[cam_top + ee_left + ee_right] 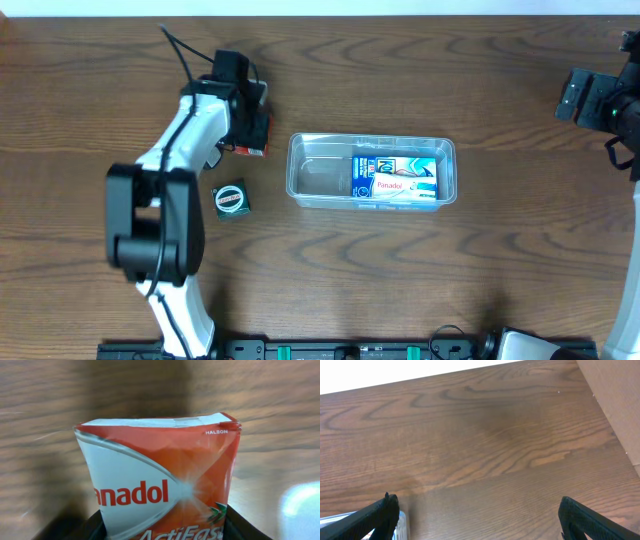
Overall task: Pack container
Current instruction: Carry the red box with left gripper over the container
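Note:
The clear plastic container (320, 175) lies at the table's middle, with a blue-and-white Panadol box (395, 179) in its right half. My left gripper (255, 125) is shut on a red-and-white Panadol ActiFast box (160, 485), which fills the left wrist view between the dark fingers; overhead the box (256, 140) shows left of the container, at or just above the table. My right gripper (477, 517) is open and empty at the far right edge of the table; a corner of the container (400, 520) shows by its left finger.
A small dark green box with a round label (232, 198) sits on the table below the left gripper, left of the container. The left arm (165, 200) stretches from the front edge. A brown cardboard surface (615, 400) stands at the right.

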You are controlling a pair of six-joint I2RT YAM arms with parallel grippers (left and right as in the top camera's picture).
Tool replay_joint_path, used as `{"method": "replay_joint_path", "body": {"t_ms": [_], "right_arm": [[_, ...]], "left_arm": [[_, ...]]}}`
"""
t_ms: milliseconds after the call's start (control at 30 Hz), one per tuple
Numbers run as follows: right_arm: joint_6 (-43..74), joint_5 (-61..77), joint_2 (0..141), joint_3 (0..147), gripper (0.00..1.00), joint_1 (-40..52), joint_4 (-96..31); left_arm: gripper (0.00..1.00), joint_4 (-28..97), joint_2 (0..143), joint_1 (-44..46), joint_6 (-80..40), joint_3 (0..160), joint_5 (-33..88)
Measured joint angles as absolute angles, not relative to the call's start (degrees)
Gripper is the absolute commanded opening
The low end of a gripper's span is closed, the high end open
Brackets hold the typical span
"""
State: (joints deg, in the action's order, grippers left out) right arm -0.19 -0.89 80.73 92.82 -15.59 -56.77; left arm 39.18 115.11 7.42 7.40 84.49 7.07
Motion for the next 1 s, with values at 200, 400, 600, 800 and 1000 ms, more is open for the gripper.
{"method": "replay_joint_path", "body": {"t_ms": [200,400,600,800,1000], "right_arm": [[-0.19,-0.91,80.73,92.82,0.99,-15.59,-56.75],[-0.19,-0.91,80.73,92.82,0.99,-15.59,-56.75],[-0.19,-0.89,80.73,92.82,0.99,-15.59,-56.75],[-0.19,-0.91,80.73,92.82,0.99,-15.59,-56.77],[-0.19,-0.91,80.73,92.82,0.99,-15.59,-56.77]], "left_arm": [[0.49,42.83,100.88,8.62,-0.91,84.9,7.07],[0.48,47.86,88.18,14.15,-8.86,85.47,7.07],[0.42,52.31,82.56,22.55,-17.76,85.54,7.11],[0.43,52.14,85.38,31.33,-23.05,85.54,5.13],[0.43,51.77,92.84,35.92,-26.2,85.54,1.72]]}}
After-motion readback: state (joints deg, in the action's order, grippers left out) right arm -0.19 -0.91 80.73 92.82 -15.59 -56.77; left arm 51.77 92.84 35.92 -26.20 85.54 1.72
